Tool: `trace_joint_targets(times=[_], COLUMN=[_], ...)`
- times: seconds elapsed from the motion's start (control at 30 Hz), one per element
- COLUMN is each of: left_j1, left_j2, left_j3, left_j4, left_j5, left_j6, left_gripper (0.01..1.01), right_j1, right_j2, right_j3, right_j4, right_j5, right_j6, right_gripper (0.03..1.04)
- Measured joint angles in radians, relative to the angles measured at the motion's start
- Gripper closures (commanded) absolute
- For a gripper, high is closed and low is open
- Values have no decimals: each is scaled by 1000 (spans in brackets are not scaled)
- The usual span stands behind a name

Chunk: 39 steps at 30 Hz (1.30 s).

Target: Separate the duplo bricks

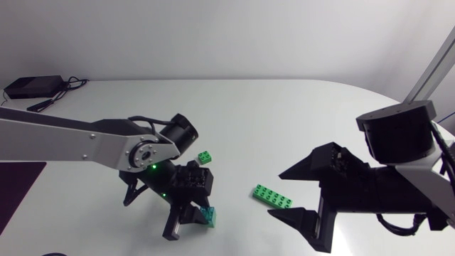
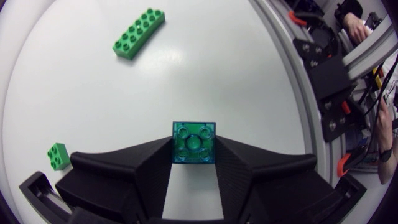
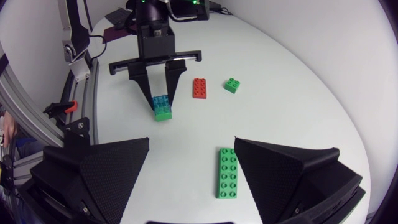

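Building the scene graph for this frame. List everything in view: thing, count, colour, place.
table: 1, white, under everything.
long brick: 1, green, flat on the table below and ahead of the right claw's open fingers, touching neither.
small brick: 1, green, on the table beside the red brick.
red brick: 1, red, on the table near the left claw; hidden in the head view.
stacked pair: 2 joined bricks, translucent blue-teal on green, in the left claw.
adapter box: 1, black, with cable, at the table's far left corner.
left claw: 1, black, shut on the stacked pair's upper brick.
right claw: 1, black, open.
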Motion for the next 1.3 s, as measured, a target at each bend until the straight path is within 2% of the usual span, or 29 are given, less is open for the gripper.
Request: trace_joint_targets(times=[0.2, 0.43, 0.6, 0.87, 1.3], left_j1=[84, 90, 65, 6, -7], left_j2=[-56, -60, -60, -54, -11], left_j3=[96, 126, 153, 231, 262], left_j4=[-61, -155, -210, -229, -228], left_j5=[279, 436, 465, 485, 485], left_j6=[-60, -62, -58, -60, -60], left_gripper=[739, 739, 739, 739, 739], right_j1=[-8, -53, -67, -67, -66], right_j2=[9, 13, 47, 114, 115], right_j3=[0, 0, 0, 0, 0], right_j4=[15, 18, 53, 130, 132], right_j5=[-91, -216, -270, -285, -296], right_j6=[14, 15, 15, 60, 101], right_gripper=[80, 80, 80, 82, 82])
